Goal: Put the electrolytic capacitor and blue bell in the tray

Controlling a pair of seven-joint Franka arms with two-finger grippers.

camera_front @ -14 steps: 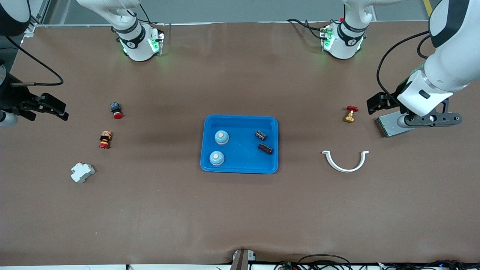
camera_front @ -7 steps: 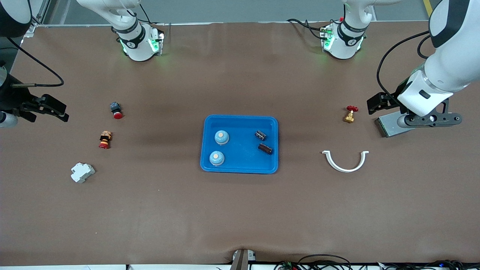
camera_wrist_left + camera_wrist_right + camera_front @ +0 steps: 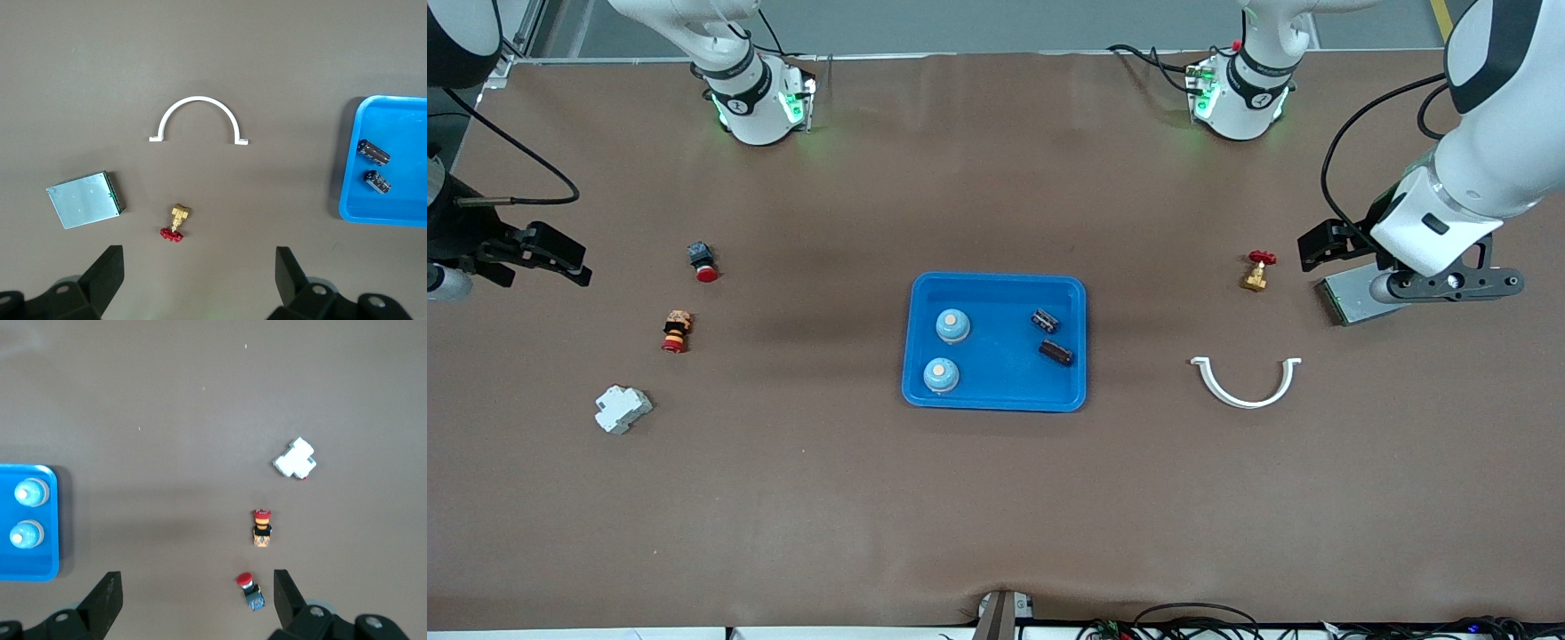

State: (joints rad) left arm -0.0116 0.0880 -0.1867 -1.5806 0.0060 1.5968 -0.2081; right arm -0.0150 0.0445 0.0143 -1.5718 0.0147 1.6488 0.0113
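Note:
The bright-blue tray (image 3: 996,278) lies mid-table. Two blue bells (image 3: 952,325) (image 3: 941,375) stand in it at the right arm's end, and two dark electrolytic capacitors (image 3: 1045,319) (image 3: 1056,353) lie in it at the left arm's end. The right wrist view shows the tray (image 3: 27,568) and a bell (image 3: 31,493). In the left wrist view are the tray (image 3: 393,207) and a capacitor (image 3: 373,151). My left gripper (image 3: 1320,244) (image 3: 200,273) hangs open and empty over the table near a grey box. My right gripper (image 3: 574,262) (image 3: 197,597) is open and empty at the right arm's end.
A grey metal box (image 3: 1352,298), a red-handled brass valve (image 3: 1257,271) and a white half-ring clamp (image 3: 1246,384) lie toward the left arm's end. A red push button (image 3: 703,260), a red-and-black switch (image 3: 677,331) and a white breaker (image 3: 623,408) lie toward the right arm's end.

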